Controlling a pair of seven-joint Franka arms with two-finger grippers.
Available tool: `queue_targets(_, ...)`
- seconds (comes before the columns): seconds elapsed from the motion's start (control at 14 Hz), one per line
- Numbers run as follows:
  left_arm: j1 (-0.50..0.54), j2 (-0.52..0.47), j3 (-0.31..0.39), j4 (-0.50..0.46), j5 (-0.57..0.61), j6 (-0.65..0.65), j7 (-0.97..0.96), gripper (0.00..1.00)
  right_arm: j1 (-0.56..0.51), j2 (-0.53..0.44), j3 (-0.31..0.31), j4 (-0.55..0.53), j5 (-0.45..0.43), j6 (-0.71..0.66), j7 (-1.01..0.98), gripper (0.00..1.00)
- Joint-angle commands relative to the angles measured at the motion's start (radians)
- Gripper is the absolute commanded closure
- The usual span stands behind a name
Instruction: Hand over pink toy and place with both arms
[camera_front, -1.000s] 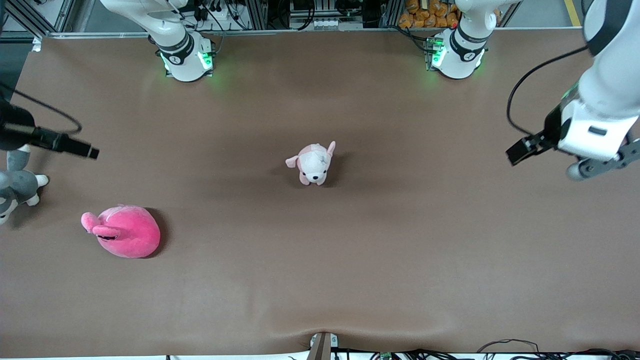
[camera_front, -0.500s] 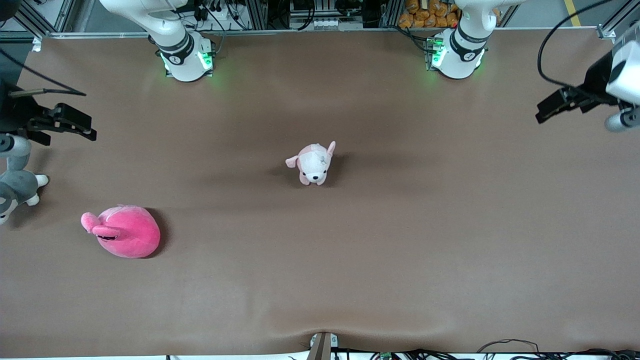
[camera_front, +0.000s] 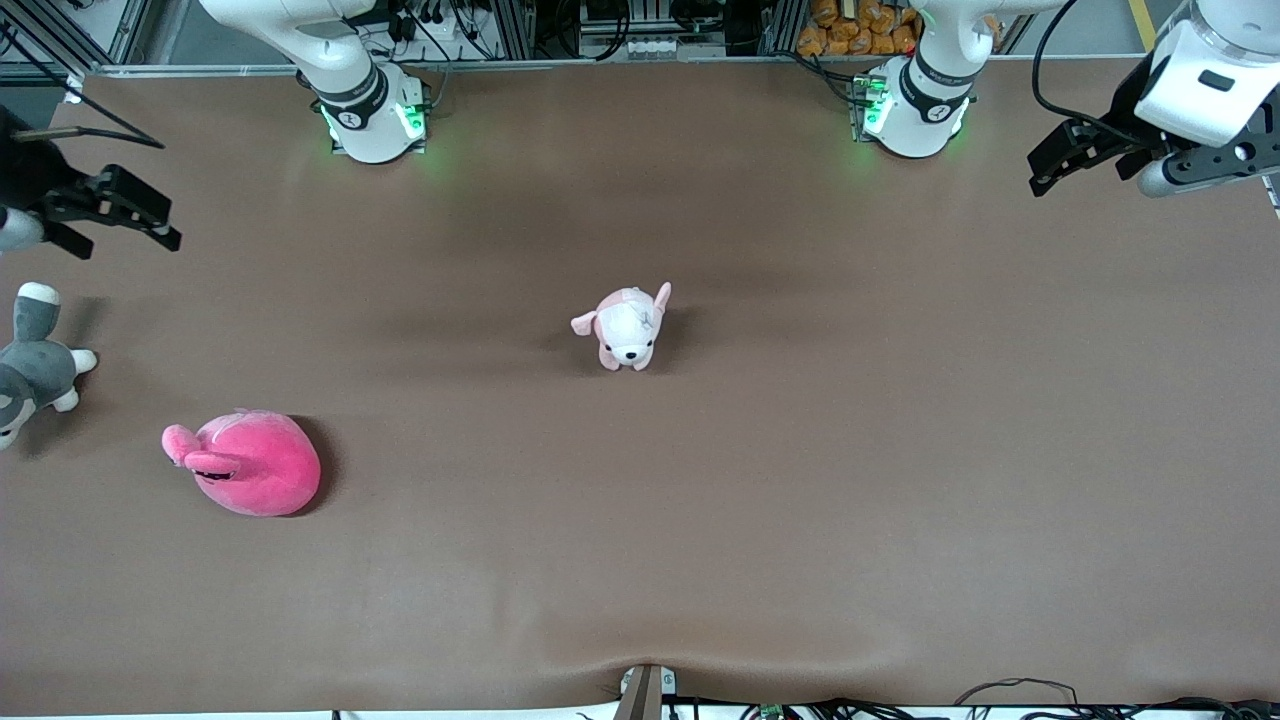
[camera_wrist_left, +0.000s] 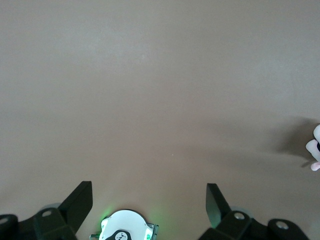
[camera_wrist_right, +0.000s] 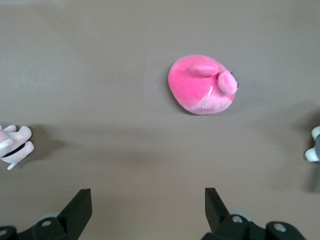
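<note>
I see the pink toy (camera_front: 245, 464) on open counter (camera_front: 800, 500), left pincer (camera_front: 1060, 165) and right pincer (camera_front: 110, 215) wide over counter ends, my right wrist view shows toy's top.

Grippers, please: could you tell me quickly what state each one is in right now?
Left gripper: open, holding nothing, up over the table at the left arm's end.
Right gripper: open, holding nothing, up over the right arm's end.

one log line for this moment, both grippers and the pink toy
left gripper: open, raised, empty | right gripper: open, raised, empty | pink toy: on table, untouched
</note>
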Motion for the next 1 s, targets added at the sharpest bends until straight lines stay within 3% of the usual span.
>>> queue_targets(0.0, 0.001, 0.013, 0.017, 0.015, -0.005, 0.013, 0.034, 0.00, -0.055, 0.089, 0.004, 0.125, -0.003, -0.053, -0.109, 0.00)
queue_targets(0.36, 0.016, 0.130, 0.018, 0.181, 0.001, -0.080, 0.143, 0.00, -0.058, 0.141, 0.004, 0.193, -0.005, -0.083, -0.109, 0.00)
queue_targets(0.5, 0.015, 0.136, 0.018, 0.187, 0.002, -0.088, 0.141, 0.00, -0.057, 0.175, 0.004, 0.250, -0.006, -0.133, -0.103, 0.00)
queue_targets(0.93, 0.033, 0.136, 0.018, 0.187, 0.004, -0.093, 0.143, 0.00, -0.062, 0.172, 0.004, 0.242, 0.000, -0.155, -0.103, 0.00)
